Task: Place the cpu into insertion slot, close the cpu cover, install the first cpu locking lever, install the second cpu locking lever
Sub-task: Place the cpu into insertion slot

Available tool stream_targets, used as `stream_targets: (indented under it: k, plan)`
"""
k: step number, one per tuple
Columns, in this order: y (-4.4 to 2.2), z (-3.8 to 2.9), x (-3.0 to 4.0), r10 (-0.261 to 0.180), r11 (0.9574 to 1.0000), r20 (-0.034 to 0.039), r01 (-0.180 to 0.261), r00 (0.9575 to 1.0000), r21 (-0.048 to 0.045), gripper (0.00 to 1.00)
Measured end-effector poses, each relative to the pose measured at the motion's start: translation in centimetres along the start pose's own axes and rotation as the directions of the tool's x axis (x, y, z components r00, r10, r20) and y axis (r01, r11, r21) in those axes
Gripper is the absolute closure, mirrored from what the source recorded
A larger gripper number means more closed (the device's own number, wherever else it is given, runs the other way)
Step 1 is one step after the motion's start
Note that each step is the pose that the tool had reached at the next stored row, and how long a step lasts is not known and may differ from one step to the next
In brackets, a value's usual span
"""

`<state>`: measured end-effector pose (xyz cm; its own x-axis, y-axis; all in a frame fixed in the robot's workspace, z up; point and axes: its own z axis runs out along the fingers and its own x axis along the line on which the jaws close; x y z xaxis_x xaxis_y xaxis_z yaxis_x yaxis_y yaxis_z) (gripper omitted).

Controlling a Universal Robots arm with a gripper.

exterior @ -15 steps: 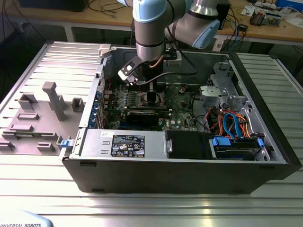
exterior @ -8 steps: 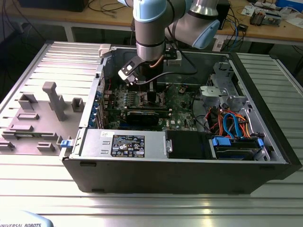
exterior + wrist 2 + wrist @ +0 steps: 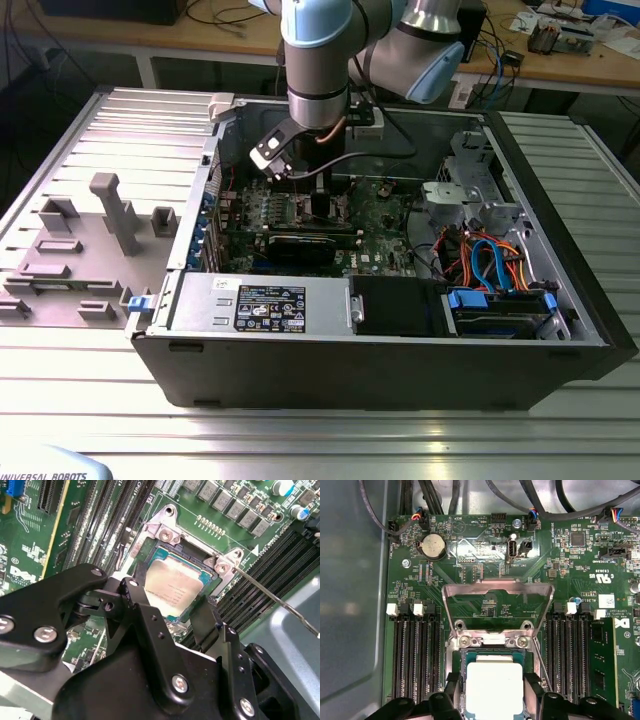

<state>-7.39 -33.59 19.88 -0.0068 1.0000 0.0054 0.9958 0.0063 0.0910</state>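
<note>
the gripper (image 3: 172, 594), fingers clenched on opposite edges of the cpu (image 3: 494, 685), holds it level in the insertion slot (image 3: 182, 555) on the motherboard (image 3: 560, 575); the cpu cover (image 3: 497, 586) stands swung back, leaving the socket open for seating.

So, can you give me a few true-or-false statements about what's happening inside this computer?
1. The cpu cover is closed over the cpu. False: it is swung open, leaving the chip's top bare.
2. The cpu is at the insertion slot. True.
3. The end effector is right at the cpu. True.
4. Memory slots lie on one side of the socket only. False: they flank both sides.
</note>
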Motion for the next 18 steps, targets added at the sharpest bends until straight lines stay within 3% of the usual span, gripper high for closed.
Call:
stream_targets:
  k: [5, 10, 18]
  plan:
    - [0.00, 0.00, -0.01, 0.000, 1.0000, 0.0002, 0.000, 1.0000, 0.0001, 0.38]
    - [-0.01, 0.15, 0.02, 0.000, 1.0000, -0.0052, 0.000, 1.0000, 0.0000, 0.38]
    - [0.00, 0.09, 0.02, 0.000, 1.0000, -0.0034, 0.000, 1.0000, 0.0002, 0.38]
